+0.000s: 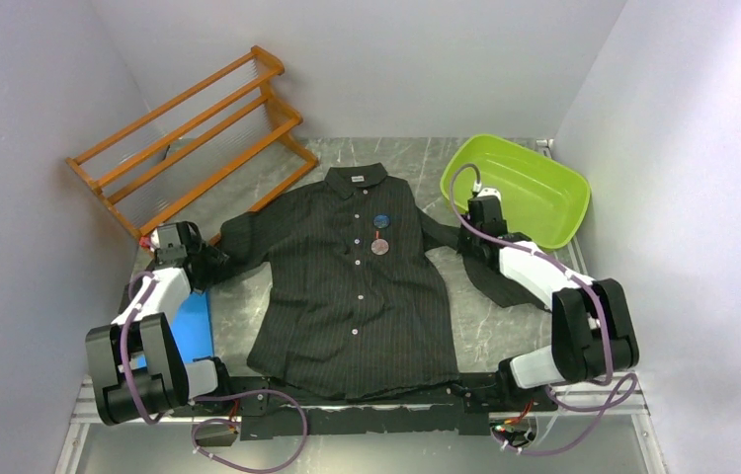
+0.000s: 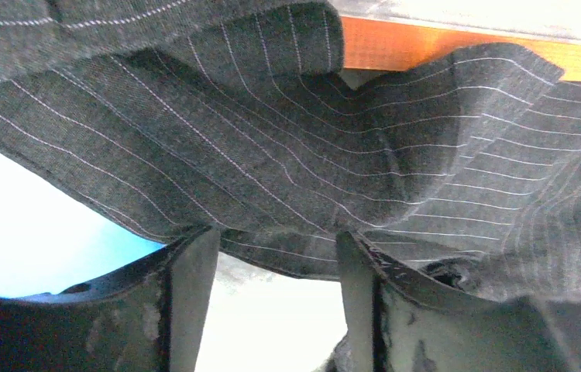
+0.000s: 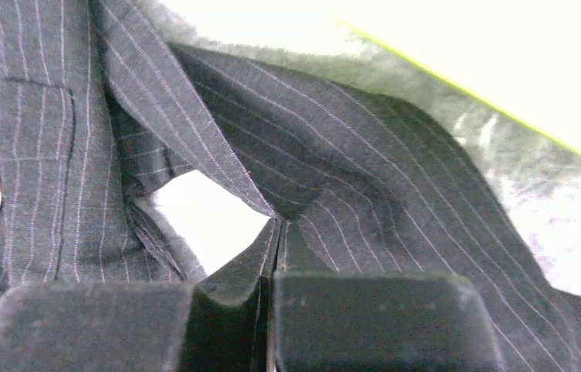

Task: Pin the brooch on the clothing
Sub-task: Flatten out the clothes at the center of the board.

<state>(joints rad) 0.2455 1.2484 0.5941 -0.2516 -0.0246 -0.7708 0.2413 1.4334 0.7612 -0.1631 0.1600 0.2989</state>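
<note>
Low, left hand (image 2: 272,246) open astride shirt (image 1: 347,296) sleeve; right hand (image 3: 276,242) tight on opposite sleeve.

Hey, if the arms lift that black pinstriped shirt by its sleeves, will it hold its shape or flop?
Probably floppy: the shirt folds and bunches at the left gripper. It looks thin and light, so the body would likely sag. The right gripper pinches only a sleeve fold, which might slip out.

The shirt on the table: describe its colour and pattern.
The shirt is black with fine pale pinstripes, clearest in the right wrist view.
</note>
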